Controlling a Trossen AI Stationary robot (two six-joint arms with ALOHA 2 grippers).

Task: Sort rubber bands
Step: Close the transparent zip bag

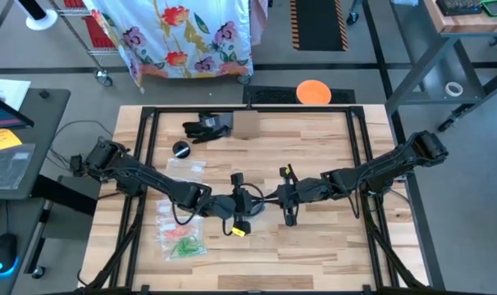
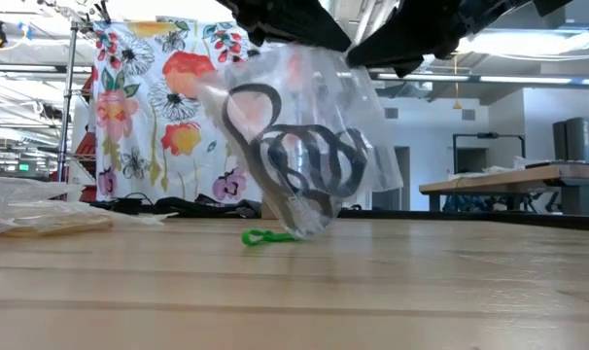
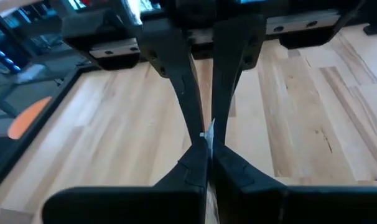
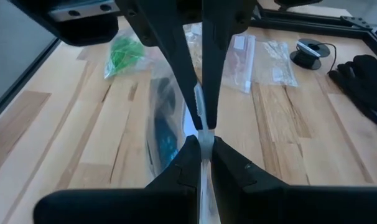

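— What do the arms look like?
— Both dark, jointed, with black cables trailing near the left arm (image 1: 142,176).
— And each tool?
— The left tool (image 3: 207,140) has two slim, tapering black fingers; the right tool (image 4: 204,134) matches, with yellow markings nearby.

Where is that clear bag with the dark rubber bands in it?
The clear bag hangs mid-table, pinched between the left hand and right hand, above a green rubber band.

The whole setup is carried by a light wooden table (image 1: 330,254) framed in black rails. Toward the far edge a black glove (image 1: 206,125), a brown cardboard piece (image 1: 246,124) and a small round black object (image 1: 181,149) are laid out. On the left side, clear zip bags (image 1: 183,233) with green and red rubber bands (image 1: 184,246) are spread flat. A lone green band (image 2: 265,236) is seen on the wood mid-table.
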